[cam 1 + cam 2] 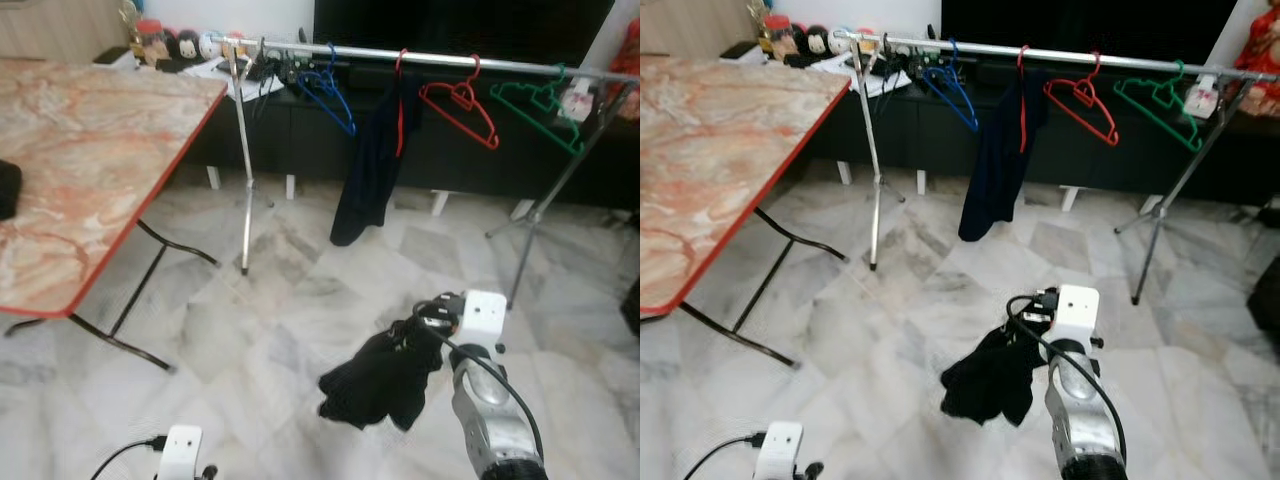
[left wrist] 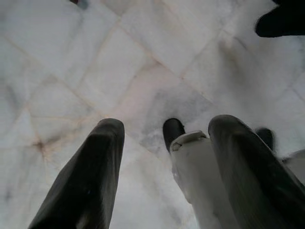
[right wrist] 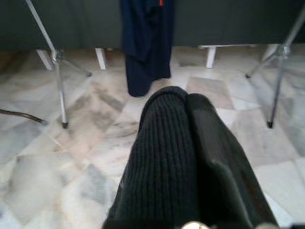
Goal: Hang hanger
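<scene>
Hangers are what you are after, and you can see four on the rail: a blue hanger (image 1: 330, 90) at about 12 o'clock in the head view, a red hanger (image 1: 401, 100) just to its 3 o'clock side carrying a dark garment (image 1: 365, 170), a second red hanger (image 1: 462, 100) bare at 1 o'clock, and a green hanger (image 1: 540, 105) at 2 o'clock; whether another hanger sits inside the cloth you are holding, you cannot tell.

The marble floor (image 1: 280, 300) spreads across your view; the marble-topped table (image 1: 90, 150) with its red edge fills the 9 to 10 o'clock side; the metal rail (image 1: 430, 57) runs from 11 to 2 o'clock on thin tripod legs, in front of a low dark cabinet (image 1: 300, 140); the dark garment hangs down from the rail, its hem above the floor.

A black cloth (image 1: 385, 380) of ribbed knit droops at 5 o'clock, off the floor; your right gripper (image 3: 186, 102) has its fingers closed together on it, the cloth draped over one finger.

Your left gripper (image 2: 167, 125) hangs low at 7 o'clock over the floor, its fingers (image 2: 102, 157) spread apart with nothing between them.
</scene>
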Available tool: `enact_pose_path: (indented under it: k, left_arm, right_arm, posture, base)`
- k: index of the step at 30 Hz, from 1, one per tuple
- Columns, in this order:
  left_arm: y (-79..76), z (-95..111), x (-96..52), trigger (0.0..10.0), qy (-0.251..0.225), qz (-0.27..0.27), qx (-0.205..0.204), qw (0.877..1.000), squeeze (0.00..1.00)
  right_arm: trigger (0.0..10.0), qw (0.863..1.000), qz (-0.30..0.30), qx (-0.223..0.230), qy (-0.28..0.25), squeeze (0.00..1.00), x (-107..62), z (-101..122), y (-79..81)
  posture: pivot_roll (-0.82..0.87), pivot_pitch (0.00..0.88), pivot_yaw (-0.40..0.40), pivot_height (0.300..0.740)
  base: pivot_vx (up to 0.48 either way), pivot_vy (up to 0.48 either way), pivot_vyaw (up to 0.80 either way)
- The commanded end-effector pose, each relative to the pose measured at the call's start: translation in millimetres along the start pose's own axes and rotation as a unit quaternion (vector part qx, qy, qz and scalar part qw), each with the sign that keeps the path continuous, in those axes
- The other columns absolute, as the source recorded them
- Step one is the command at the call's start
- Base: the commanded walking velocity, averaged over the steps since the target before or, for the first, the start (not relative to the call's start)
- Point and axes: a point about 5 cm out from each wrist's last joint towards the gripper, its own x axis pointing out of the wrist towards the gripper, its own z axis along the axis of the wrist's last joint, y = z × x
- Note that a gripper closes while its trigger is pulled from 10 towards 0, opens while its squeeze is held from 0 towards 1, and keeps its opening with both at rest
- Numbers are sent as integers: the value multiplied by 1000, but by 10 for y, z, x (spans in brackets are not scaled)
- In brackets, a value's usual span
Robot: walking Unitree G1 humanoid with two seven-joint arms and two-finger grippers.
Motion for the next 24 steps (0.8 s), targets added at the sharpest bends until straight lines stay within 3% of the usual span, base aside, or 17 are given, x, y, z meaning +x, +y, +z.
enact_pose_path:
  k: [1,9,20,24]
  left_arm:
    - [-45,-49,-7,10000,11,-7,3,1000,0]
    - [-45,-63,-11,10000,13,-7,1,1000,0]
    - [-41,-74,-13,10000,15,-6,2,1000,0]
    - [-28,-78,-15,10000,15,1,-4,1000,0]
  right_arm:
    - [10000,1000,-14,1,-14,0,15,69,-96]
    - [10000,1000,-13,-1,-14,0,17,69,-99]
    - [10000,1000,-9,-7,-15,0,11,55,-94]
    - [10000,1000,-7,-10,-12,0,12,39,-95]
  posture:
    - [-117,42,-30,740]
    - [-115,43,-31,740]
    - [-117,42,-31,740]
    - [-118,42,-32,740]
  base:
    - [0,-386,-400]
    - [0,-387,-651]
    - [0,-385,0]
    - [0,0,0]
